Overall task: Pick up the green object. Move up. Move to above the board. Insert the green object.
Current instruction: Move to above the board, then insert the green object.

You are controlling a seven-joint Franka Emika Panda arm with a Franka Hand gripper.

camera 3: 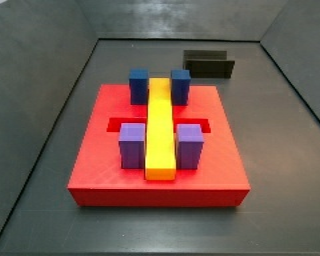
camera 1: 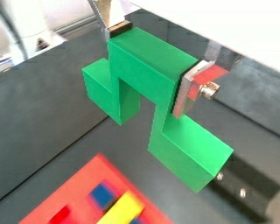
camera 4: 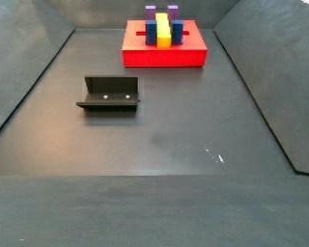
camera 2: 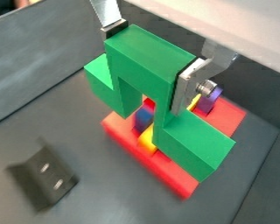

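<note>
My gripper (camera 1: 150, 59) is shut on the raised middle cube of the bright green object (camera 1: 149, 101), holding it in the air; both also show in a wrist view, the gripper (camera 2: 152, 59) and the object (camera 2: 154, 96). The red board (camera 2: 178, 172) lies below the green object, with its yellow bar (camera 2: 146, 137) and a purple block (camera 2: 210, 98) showing past it. In a wrist view only the board's corner (camera 1: 73, 197) shows. In both side views the board (camera 3: 123, 172) (camera 4: 164, 55) is in view, but the gripper and green object are out of view.
The dark fixture (camera 3: 207, 65) stands on the floor beyond the board, and shows in a side view (camera 4: 109, 95) and both wrist views (camera 1: 248, 188) (camera 2: 43, 175). Blue blocks (camera 3: 139, 85) and purple blocks (camera 3: 132, 145) flank the yellow bar (camera 3: 160, 125). Grey walls ring the floor.
</note>
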